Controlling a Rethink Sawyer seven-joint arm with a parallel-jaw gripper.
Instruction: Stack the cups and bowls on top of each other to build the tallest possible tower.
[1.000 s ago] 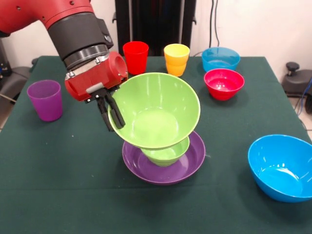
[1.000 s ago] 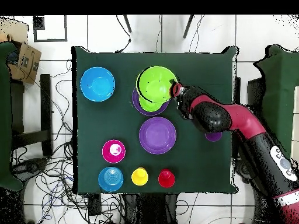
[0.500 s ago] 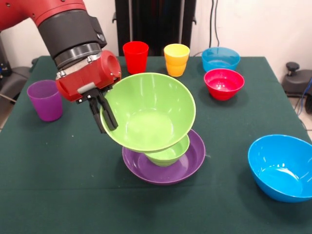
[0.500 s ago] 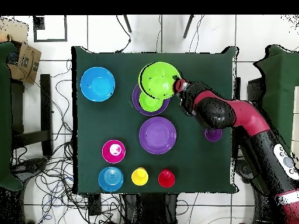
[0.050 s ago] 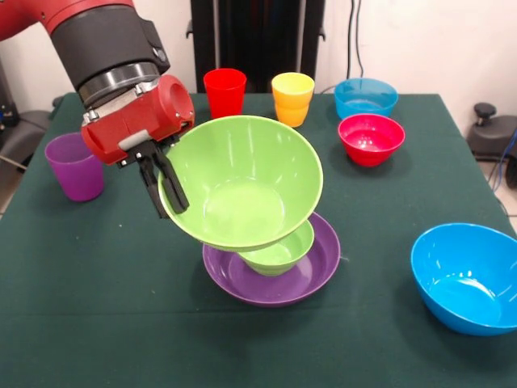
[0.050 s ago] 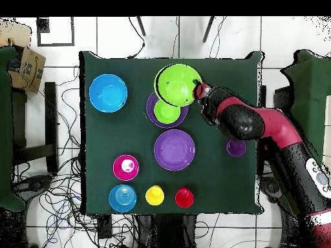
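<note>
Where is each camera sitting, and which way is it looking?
Front view: sits across the table, faces the robot; shows the red arm and gripper pinching the big green bowl by its rim.
Overhead view: hangs above the table, looks straight down; shows part of the arm reaching in.
Both show that green bowl, the blue bowl and the cups.

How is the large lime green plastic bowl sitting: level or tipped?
Tipped. The large lime green plastic bowl is held at its rim by the hand, mouth slanting toward the camera.
</note>
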